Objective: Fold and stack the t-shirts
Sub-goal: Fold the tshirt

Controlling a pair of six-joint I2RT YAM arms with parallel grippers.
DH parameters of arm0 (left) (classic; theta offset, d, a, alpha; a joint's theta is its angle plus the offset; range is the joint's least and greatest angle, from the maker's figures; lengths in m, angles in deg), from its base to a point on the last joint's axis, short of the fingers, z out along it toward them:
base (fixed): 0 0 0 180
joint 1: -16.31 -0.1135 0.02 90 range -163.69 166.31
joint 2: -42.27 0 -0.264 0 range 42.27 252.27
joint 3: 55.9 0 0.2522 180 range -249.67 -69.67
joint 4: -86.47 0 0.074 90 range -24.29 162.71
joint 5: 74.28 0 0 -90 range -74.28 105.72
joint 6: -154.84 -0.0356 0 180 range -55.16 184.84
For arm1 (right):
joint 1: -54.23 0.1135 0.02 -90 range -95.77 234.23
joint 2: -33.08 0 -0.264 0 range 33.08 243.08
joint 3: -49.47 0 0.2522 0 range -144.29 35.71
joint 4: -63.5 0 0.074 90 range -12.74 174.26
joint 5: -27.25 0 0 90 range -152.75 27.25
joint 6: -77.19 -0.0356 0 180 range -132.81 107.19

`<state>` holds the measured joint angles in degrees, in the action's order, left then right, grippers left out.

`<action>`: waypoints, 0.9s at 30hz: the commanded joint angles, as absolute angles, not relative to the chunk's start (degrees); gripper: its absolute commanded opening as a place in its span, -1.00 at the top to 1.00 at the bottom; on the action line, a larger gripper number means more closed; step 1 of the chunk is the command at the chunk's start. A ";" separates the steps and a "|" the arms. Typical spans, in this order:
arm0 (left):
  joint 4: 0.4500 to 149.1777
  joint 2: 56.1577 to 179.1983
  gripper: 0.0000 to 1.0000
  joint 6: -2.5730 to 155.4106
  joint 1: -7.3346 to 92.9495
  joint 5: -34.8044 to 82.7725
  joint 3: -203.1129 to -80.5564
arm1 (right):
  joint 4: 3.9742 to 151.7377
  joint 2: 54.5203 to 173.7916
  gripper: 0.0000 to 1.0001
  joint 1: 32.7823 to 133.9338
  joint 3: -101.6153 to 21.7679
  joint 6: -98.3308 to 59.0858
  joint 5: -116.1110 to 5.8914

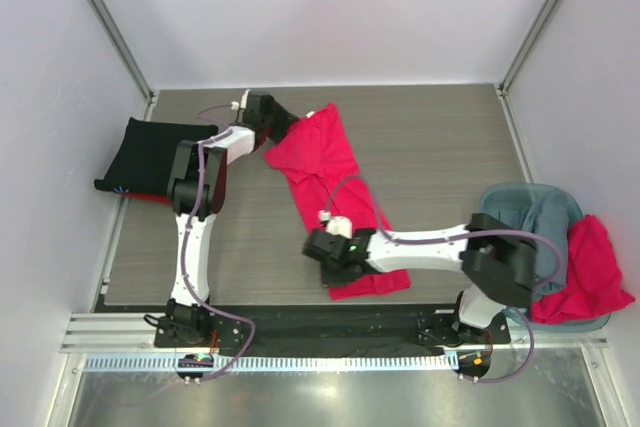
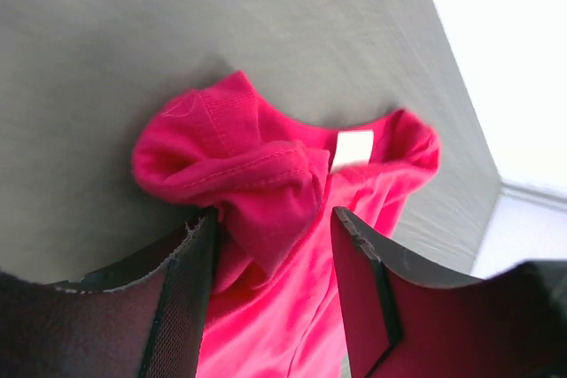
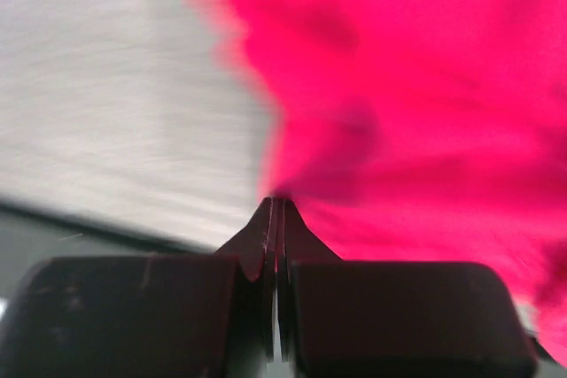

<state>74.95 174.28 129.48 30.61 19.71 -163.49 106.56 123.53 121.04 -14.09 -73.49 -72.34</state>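
The pink-red t-shirt (image 1: 325, 162) lies stretched diagonally across the table (image 1: 440, 137), probably to pull it flat. The left end effector (image 2: 275, 219) is half open around the bunched collar. The right end effector (image 3: 276, 205), pressed together, seems through the blur to pinch the hem. There is room to the right, while a folded black t-shirt (image 1: 150, 152) crowds the left edge.

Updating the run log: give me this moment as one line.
stage: folding pink-red shirt | left gripper: open, straddling collar | right gripper: shut on hem | black shirt: folded, table left
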 commanded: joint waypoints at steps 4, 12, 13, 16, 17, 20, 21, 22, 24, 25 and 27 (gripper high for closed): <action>71.04 186.22 -0.09 126.89 34.06 26.00 -181.51 | 97.23 134.06 0.98 127.27 -29.41 -66.79 -63.56; 70.95 193.45 -0.09 126.02 34.24 28.65 -192.37 | 95.19 125.64 0.98 116.66 -31.89 -57.99 -59.16; 71.65 191.79 -0.11 125.49 34.06 28.21 -191.58 | 95.02 123.36 0.98 111.67 -30.22 -56.85 -58.80; 74.12 189.58 -0.24 121.98 33.36 27.15 -190.07 | 94.23 120.27 0.94 103.91 -28.02 -53.08 -58.18; 73.25 188.79 -0.25 120.84 33.01 26.97 -190.60 | 93.88 118.96 0.92 99.19 -27.92 -49.67 -58.62; 70.52 185.30 -0.29 119.33 31.61 24.26 -190.35 | 91.08 118.07 0.81 92.75 -28.36 -41.06 -61.76; 72.08 183.27 -0.33 119.42 31.25 23.73 -185.03 | 90.36 118.15 0.67 91.60 -28.36 -39.37 -63.18; 76.27 181.51 -0.41 119.59 30.90 23.11 -182.46 | 89.05 118.41 0.60 90.63 -28.27 -37.00 -64.76; 78.15 176.32 -0.60 118.72 30.11 22.58 -176.75 | 88.59 121.30 0.50 87.12 -31.32 -32.59 -65.38; 78.16 174.74 -0.65 118.02 30.02 21.01 -175.15 | 90.43 122.62 0.50 85.54 -33.09 -32.93 -65.74; 76.67 168.94 -0.72 116.53 29.67 18.72 -172.51 | 89.85 126.06 -0.01 77.66 -33.81 -36.25 -54.89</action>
<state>74.56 179.17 120.19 30.46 23.14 -175.03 92.05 122.48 85.19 -30.92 -39.68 -61.65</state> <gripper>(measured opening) 0.848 0.357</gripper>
